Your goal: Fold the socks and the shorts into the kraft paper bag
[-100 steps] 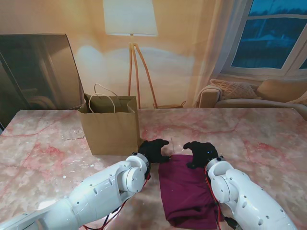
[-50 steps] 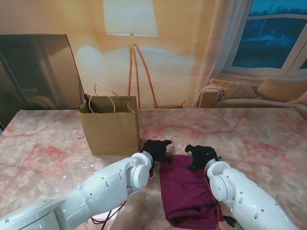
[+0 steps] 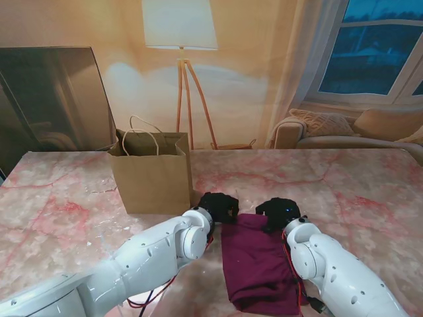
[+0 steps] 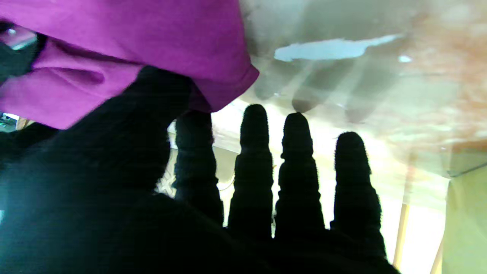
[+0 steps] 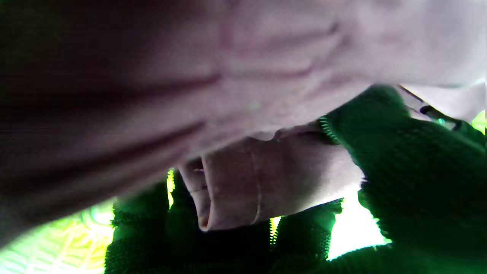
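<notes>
One kraft paper bag [image 3: 152, 173] stands open at far left on the marble table [image 3: 59, 198]. Just right of it, the left hand [image 3: 219, 206] is closing on the far left corner of the one purple shorts [image 3: 256, 264]; the right hand [image 3: 278, 212] grips the far right corner.

I can read no text, label, brand, number or sign in any of my views. The kraft paper bag [image 3: 153, 177], standing beyond my left robot hand [image 3: 220, 206], shows a plain brown face. The shorts [image 3: 254, 261] under my robot hands show bare purple cloth with no tag.
</notes>
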Available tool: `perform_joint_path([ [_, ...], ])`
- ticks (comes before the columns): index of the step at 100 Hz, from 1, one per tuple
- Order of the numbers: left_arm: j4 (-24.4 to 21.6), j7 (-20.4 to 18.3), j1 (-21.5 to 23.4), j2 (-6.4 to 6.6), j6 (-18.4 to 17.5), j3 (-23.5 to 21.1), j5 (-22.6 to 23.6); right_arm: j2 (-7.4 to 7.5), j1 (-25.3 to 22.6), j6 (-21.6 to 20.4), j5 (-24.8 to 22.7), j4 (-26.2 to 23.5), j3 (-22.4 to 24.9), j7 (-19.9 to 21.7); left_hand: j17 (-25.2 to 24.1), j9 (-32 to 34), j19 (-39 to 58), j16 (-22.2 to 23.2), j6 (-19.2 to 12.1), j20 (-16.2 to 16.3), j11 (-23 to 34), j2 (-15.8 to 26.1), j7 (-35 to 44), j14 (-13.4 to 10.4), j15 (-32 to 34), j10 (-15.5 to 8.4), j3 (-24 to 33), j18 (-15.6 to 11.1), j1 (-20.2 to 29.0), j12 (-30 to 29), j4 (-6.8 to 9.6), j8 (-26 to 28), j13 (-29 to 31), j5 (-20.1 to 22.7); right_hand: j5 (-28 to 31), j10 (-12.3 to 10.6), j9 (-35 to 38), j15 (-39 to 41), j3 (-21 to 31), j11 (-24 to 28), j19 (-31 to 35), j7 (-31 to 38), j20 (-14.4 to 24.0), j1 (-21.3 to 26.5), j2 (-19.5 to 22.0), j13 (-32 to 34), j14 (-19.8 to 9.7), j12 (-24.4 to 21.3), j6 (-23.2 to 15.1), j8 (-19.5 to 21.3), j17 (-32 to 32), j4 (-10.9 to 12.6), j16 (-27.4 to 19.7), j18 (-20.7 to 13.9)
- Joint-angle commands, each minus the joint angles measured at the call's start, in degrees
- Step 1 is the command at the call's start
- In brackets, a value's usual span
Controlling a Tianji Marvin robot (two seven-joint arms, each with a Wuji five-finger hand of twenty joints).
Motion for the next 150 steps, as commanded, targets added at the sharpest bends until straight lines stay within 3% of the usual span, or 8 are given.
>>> perform_joint_path([
  [1,-0.32,-2.09,1.16,0.89,-0.26,-0.26,-0.83,-0.64,-0.47,-0.83,1.62,-0.63,0.24,-0.97,2.13,4.58,2.68,-9.96,-2.88,1.55,-2.4,-0.68,4.09,3.8,-6.37,2.09,3.23,0.16,2.66,-5.15,-0.56,8.1,7.86,-3.12,2.63,2.28,7.05,2.81,0.65,0.13,7.55,4.0,-0.04,2.71,-0.86,7.21,1.51,-4.21,0.66,1.77,6.82,-0.23,-1.0,1.9],
  [12,-0.06,-1.23,1.5,0.71,-1.19,-1.23,-1.88,-1.17,-0.85,-1.4,2.47,-0.74,0.96,-3.46,8.62,15.15,9.96,-8.78,-4.23,3.03,0.58,1.57,9.28,2.17,0.39,1.95,9.31,0.98,2.36,-2.96,0.92,21.73,18.39,-1.73,3.01,3.64,12.11,11.58,2.4,4.44,14.63,4.96,-2.56,3.07,-3.72,12.42,1.34,-2.88,3.67,0.67,13.18,-0.94,2.73,1.34],
  [27,-1.18,-1.65,1.79,1.2,-1.59,-2.25,-2.93,-1.59,-1.37,-1.76,3.03,-1.4,1.78,-5.22,17.3,31.06,18.64,-5.22,-3.77,2.38,-4.21,0.0,12.45,-0.83,9.63,-2.83,10.25,-0.17,5.06,10.79,0.76,24.78,28.43,-2.29,3.74,3.9,13.33,17.32,2.87,6.95,15.94,5.19,-3.43,3.98,-5.7,12.51,0.8,-0.04,3.99,0.3,13.79,-1.14,5.6,0.8],
  [54,-3.09,4.69,2.49,1.45,0.92,-5.25,-1.34,-2.57,-0.9,-0.5,4.07,-1.29,2.14,-9.03,19.89,29.93,20.32,-1.95,-3.35,2.11,-2.6,-0.94,13.54,0.18,12.3,-4.65,10.64,-1.57,6.37,17.84,0.49,26.82,29.63,-1.94,3.07,3.2,11.93,14.38,2.37,6.58,13.54,5.33,-4.05,4.48,-4.36,12.03,0.35,1.92,2.67,0.79,10.2,-0.66,5.16,0.3],
  [73,-9.99,5.88,3.13,4.13,4.62,-7.66,2.29,-3.68,-0.69,-1.17,6.3,-0.47,2.85,-13.11,20.19,29.94,19.9,-1.97,-3.57,1.38,-3.38,-1.11,13.16,-0.31,11.25,-5.57,10.61,-2.65,6.39,18.78,0.22,26.87,29.86,-1.57,1.84,2.23,9.25,12.74,2.01,7.84,11.48,6.6,-2.83,5.08,-3.37,9.73,-0.19,4.13,1.57,1.28,5.93,-0.15,6.9,0.54],
  [88,-13.69,9.36,4.25,4.9,5.97,-9.74,4.59,-3.88,-0.63,-2.02,5.47,-0.02,3.63,-16.12,19.93,29.95,19.58,-1.79,-3.54,1.08,-3.62,-1.18,13.12,-0.24,11.02,-5.6,10.56,-2.62,6.47,19.11,0.08,26.99,29.75,-1.56,1.31,2.37,8.77,13.55,2.12,8.79,10.78,7.78,-2.34,5.35,-3.26,9.33,-0.47,4.57,1.7,0.53,5.47,-0.04,8.26,0.22],
  [116,-19.27,12.8,8.57,7.55,1.55,-10.72,10.48,-2.38,-4.66,-10.08,-0.64,-0.74,6.5,-20.49,19.18,30.04,19.27,-1.68,-4.12,0.8,-4.38,-1.08,12.71,-0.53,10.43,-5.92,10.47,-2.39,6.37,18.89,-0.14,26.96,29.35,-1.16,1.35,1.59,8.65,13.52,2.1,9.13,10.0,8.72,-1.81,5.03,-3.81,8.71,-0.99,4.35,0.8,-0.56,5.57,-0.21,9.13,-0.84],
  [150,-28.15,14.44,18.22,11.61,-3.21,-15.32,15.07,-1.27,-14.66,-14.75,-6.09,-6.89,10.85,-24.93,16.84,29.72,18.14,-0.88,-5.48,1.02,-5.29,-0.72,12.1,-0.71,9.07,-6.52,10.19,-1.94,6.18,18.42,-0.46,28.01,27.0,-1.09,1.3,2.03,8.73,14.53,2.03,9.81,9.59,8.74,-1.33,4.71,-3.77,8.88,-0.91,4.99,0.88,-1.35,5.54,-0.37,10.07,-1.2],
])
